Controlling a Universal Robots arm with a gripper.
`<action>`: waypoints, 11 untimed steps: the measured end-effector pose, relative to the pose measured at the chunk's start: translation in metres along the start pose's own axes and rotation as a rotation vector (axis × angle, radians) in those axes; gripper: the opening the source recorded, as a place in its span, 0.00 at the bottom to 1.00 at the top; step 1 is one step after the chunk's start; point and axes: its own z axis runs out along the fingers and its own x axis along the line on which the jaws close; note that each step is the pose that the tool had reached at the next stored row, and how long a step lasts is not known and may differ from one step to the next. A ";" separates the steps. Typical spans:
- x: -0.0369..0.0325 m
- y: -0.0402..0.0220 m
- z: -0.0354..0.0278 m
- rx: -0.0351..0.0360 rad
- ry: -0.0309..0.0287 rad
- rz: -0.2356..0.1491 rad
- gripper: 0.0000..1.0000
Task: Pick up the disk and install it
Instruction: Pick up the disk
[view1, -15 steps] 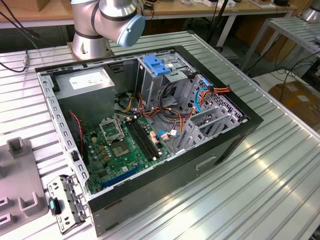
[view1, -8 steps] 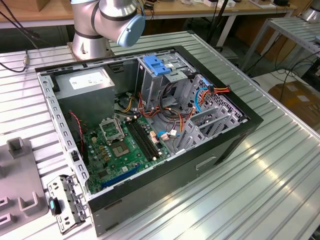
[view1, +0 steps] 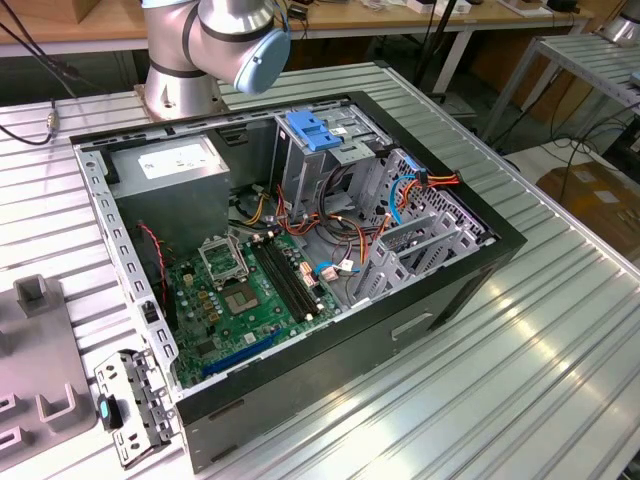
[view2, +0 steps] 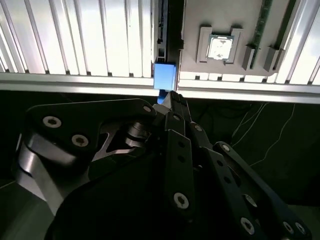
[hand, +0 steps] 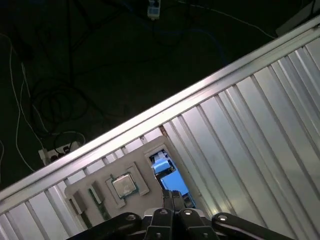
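Hovering tool (view2: 173, 95) just beside blue end of disk (view2: 164, 76).

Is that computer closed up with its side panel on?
No: in the exterior view the computer case lies open on its side, with the green board inside plainly visible.

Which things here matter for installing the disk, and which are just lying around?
Job: disk; gripper close by it; computer case, open.
Not part of it: processor chip; memory stick; power supply; loose metal bracket.
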 end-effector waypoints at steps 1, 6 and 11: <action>0.0000 0.0000 0.0000 0.0003 0.0022 -0.024 0.11; -0.0001 0.0000 0.0000 0.0015 0.0102 -0.105 0.11; -0.0004 0.0002 0.0000 0.0028 0.0183 -0.183 0.11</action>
